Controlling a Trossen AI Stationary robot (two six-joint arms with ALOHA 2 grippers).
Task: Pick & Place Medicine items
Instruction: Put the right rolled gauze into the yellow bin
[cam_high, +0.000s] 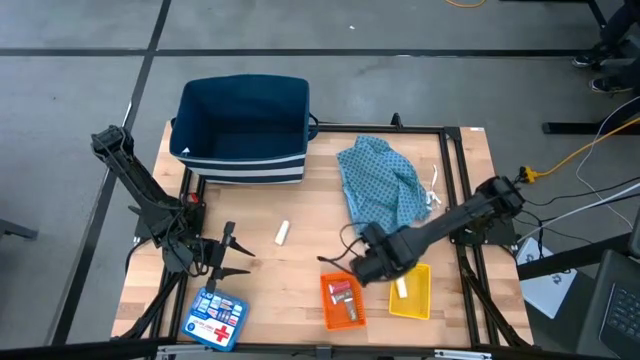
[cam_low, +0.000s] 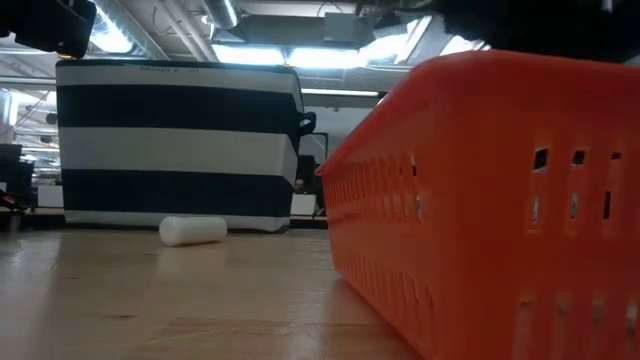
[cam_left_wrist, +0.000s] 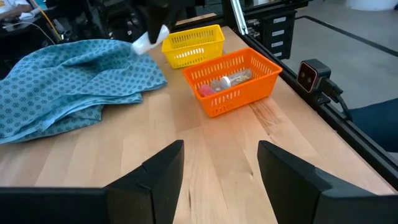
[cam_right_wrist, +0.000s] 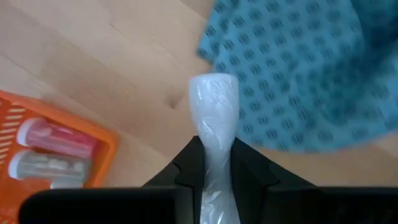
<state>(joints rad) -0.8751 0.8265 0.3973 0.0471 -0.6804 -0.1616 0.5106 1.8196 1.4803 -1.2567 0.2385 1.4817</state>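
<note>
My right gripper (cam_high: 340, 262) (cam_right_wrist: 213, 152) is shut on a white stick (cam_right_wrist: 213, 99) over the wood between the blue patterned cloth (cam_high: 383, 185) and the orange tray (cam_high: 342, 302). The left wrist view shows that stick (cam_left_wrist: 148, 41) in the air near the yellow tray (cam_left_wrist: 194, 45). A second white stick (cam_high: 282, 233) (cam_low: 192, 230) lies on its side on the table. A third white stick (cam_high: 402, 288) lies in the yellow tray (cam_high: 422, 300). Red (cam_right_wrist: 59, 138) and grey (cam_right_wrist: 43, 165) capped tubes lie in the orange tray. My left gripper (cam_high: 238, 255) (cam_left_wrist: 221, 168) waits open at the table's left. My right gripper pinches the white stick between its two fingers (cam_right_wrist: 249, 168). The stick runs along the fingers, and its free end (cam_right_wrist: 213, 87) sticks out well past the fingertips. The stick is lifted clear of the table.
A dark blue basket with white stripes (cam_high: 243, 130) (cam_low: 175, 145) stands at the far edge. A flat blue box with a red cross (cam_high: 215, 318) lies near my left gripper. The orange tray's wall (cam_low: 500, 200) fills the low view's right. Bare wood lies around the loose stick.
</note>
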